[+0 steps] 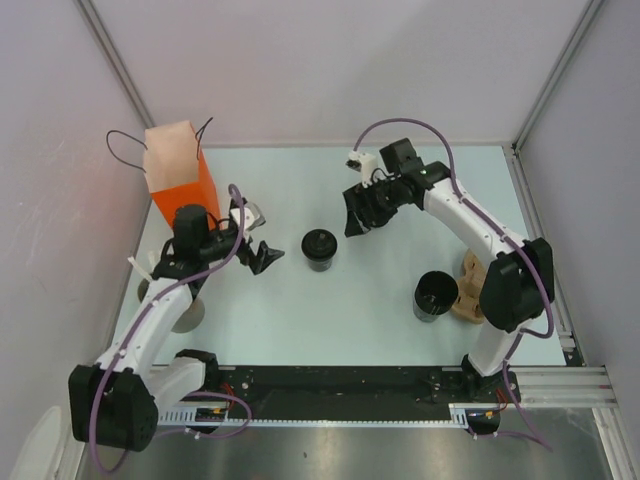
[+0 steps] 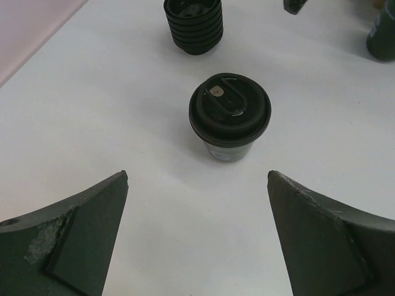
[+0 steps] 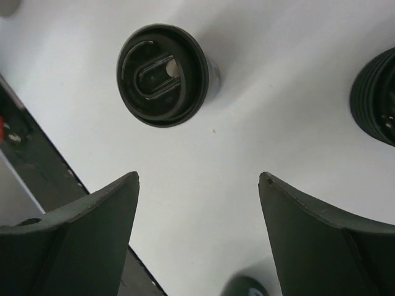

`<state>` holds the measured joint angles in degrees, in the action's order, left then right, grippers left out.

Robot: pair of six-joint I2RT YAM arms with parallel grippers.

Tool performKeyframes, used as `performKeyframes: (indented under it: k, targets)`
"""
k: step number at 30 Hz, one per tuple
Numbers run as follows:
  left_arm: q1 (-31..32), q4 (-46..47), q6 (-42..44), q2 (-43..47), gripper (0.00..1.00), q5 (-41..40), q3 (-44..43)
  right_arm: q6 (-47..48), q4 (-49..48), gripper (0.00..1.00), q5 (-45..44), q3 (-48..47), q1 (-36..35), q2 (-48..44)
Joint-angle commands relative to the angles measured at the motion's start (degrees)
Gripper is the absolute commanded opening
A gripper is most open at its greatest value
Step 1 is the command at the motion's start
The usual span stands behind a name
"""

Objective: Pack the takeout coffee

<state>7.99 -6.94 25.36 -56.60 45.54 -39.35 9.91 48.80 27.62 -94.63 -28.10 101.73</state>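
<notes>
The takeout coffee (image 1: 319, 248) is a small black cup with its lid on, standing upright mid-table. It also shows straight ahead of my left fingers (image 2: 229, 114) and to the upper left in the right wrist view (image 3: 162, 74). My left gripper (image 1: 268, 256) (image 2: 197, 174) sits just left of it, open wide, with nothing between the fingers. My right gripper (image 1: 355, 218) (image 3: 199, 175) hovers behind and to the right of the cup, open and empty. The orange paper bag (image 1: 180, 178) stands open at the back left, behind the left arm.
A ribbed black stack (image 2: 193, 24) (image 3: 378, 95) stands just beyond the coffee, near the right gripper. A wider open black cup (image 1: 435, 295) and a cardboard carrier (image 1: 468, 290) sit at the right, by the right arm. A grey cup (image 1: 188, 312) stands at the left edge.
</notes>
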Motion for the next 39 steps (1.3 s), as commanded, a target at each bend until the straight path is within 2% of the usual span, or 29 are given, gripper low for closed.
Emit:
performKeyframes:
  k: [1, 6, 10, 16, 20, 39]
  targets:
    - [2.28, 6.66, -2.94, -4.13, 1.0, -1.23, -3.1, -9.65, -16.26, 0.82, 10.78, 7.34, 1.91, -6.54]
    - [5.19, 16.59, -7.69, -10.63, 1.0, -4.93, -3.01, -15.08, -21.81, 0.81, 11.59, 10.34, 0.5, -5.68]
    - [7.65, 19.5, -9.54, -15.64, 1.0, -8.7, -3.8, -18.07, -26.02, 0.79, 12.29, 10.43, 0.06, -1.64]
    - [8.18, 21.18, -12.18, -20.21, 1.0, -8.63, -6.43, -21.16, -30.33, 0.77, 10.8, 10.52, -0.11, 2.41]
    - [8.62, 21.79, -12.8, -20.48, 1.0, -8.97, -6.79, -21.51, -29.99, 0.76, 7.81, 10.69, -1.08, 3.73]
    - [11.43, 24.34, -13.5, -23.29, 1.0, -12.49, -6.0, -22.3, -30.87, 0.72, 6.49, 11.13, -2.58, 8.57]
